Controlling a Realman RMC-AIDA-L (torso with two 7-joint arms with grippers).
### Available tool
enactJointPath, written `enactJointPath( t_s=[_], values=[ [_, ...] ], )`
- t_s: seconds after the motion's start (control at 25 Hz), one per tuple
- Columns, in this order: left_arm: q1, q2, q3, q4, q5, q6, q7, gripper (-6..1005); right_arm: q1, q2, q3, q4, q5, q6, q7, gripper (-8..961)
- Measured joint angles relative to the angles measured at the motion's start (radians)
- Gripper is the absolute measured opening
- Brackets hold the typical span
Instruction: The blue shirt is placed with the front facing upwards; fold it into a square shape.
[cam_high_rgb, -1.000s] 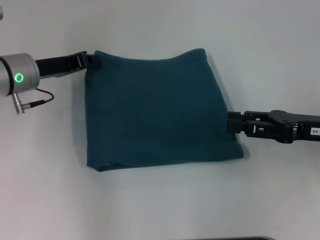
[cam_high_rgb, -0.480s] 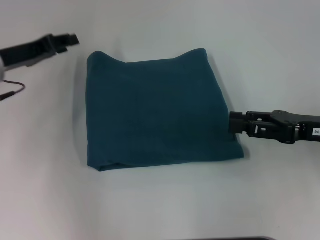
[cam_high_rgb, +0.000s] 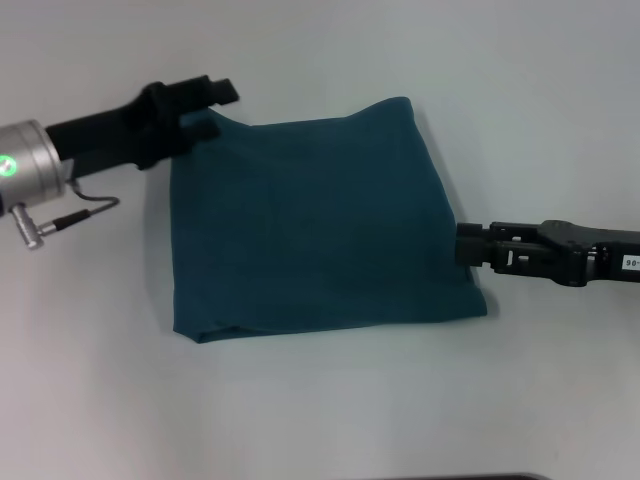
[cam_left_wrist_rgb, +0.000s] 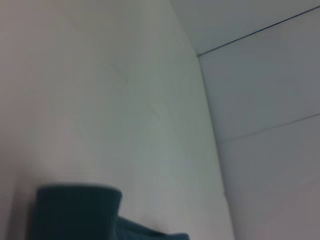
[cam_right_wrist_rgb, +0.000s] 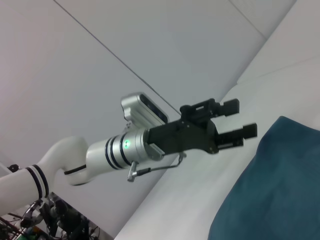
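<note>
The blue shirt (cam_high_rgb: 320, 225) lies folded into a rough rectangle in the middle of the white table, plain teal side up, with no letters showing. My left gripper (cam_high_rgb: 213, 109) is open at the shirt's far left corner, one finger over the cloth and one beyond it. In the right wrist view the left gripper (cam_right_wrist_rgb: 240, 119) shows with its jaws apart, just past the shirt's (cam_right_wrist_rgb: 270, 190) corner. A corner of the shirt (cam_left_wrist_rgb: 75, 210) fills the edge of the left wrist view. My right gripper (cam_high_rgb: 462, 245) hovers above the shirt's right edge.
The white table (cam_high_rgb: 320, 420) surrounds the shirt on all sides. A dark strip (cam_high_rgb: 450, 477) marks the table's near edge. A grey cable and plug (cam_high_rgb: 60, 220) hang from the left wrist.
The left gripper pulled away from the far left corner to the upper left, then came back over that corner, open. The right arm and the shirt stayed put.
</note>
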Motion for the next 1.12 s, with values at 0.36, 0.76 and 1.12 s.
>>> enactJointPath(
  t_s=[0.36, 0.76, 1.12],
  values=[
    [0.01, 0.099, -0.2, 0.055, -0.014, 0.376, 0.032, 661, 0.06, -0.047, 0.053, -0.041, 0.006, 0.002, 0.128, 731],
    [0.099, 0.113, -0.22, 0.055, -0.028, 0.527, 0.216, 661, 0.096, -0.054, 0.063, -0.054, 0.017, 0.011, 0.162, 743],
    [0.129, 0.064, -0.208, 0.025, 0.0, 0.528, 0.653, 740, 0.081, -0.012, 0.078, -0.153, 0.067, -0.009, 0.002, 753]
  ],
)
